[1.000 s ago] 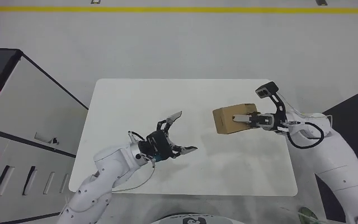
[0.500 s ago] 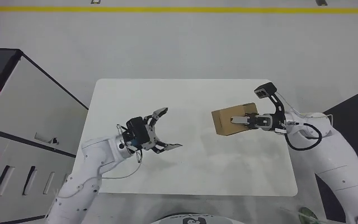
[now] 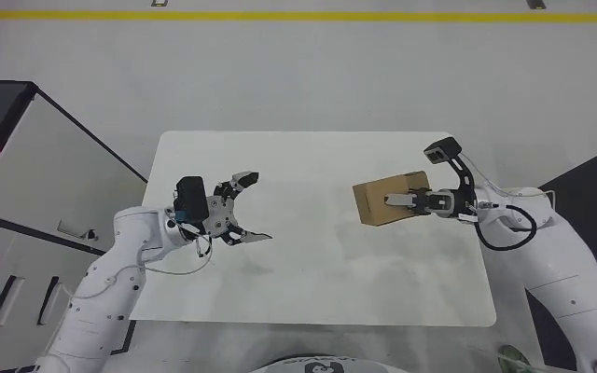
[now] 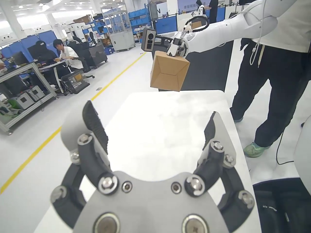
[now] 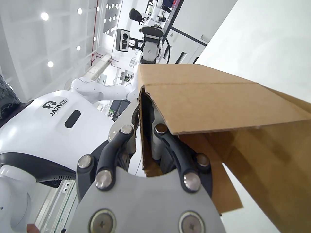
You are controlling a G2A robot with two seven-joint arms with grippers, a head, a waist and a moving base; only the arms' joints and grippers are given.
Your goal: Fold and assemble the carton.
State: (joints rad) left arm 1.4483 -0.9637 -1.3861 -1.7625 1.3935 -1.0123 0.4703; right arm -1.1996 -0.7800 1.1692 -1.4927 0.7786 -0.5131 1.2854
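Right claw [image 3: 395, 199]: clamped on carton [image 3: 373, 201] wall, carton held over worktop [image 3: 373, 280].
Left claw [image 3: 256, 206]: spread apart, empty.

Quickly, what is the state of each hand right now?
Left hand: open, holding nothing.
Right hand: closed on the carton.

The left arm [image 3: 103, 280] bends at the elbow, forearm reaching toward the other arm. The left gripper [image 3: 252, 206] points level with its fingers spread wide (ribbed pads facing each other). The right arm [image 3: 550, 252] stretches inward with a level wrist, and the right gripper [image 3: 399, 199] is clamped on a wall of the carton [image 3: 373, 203].
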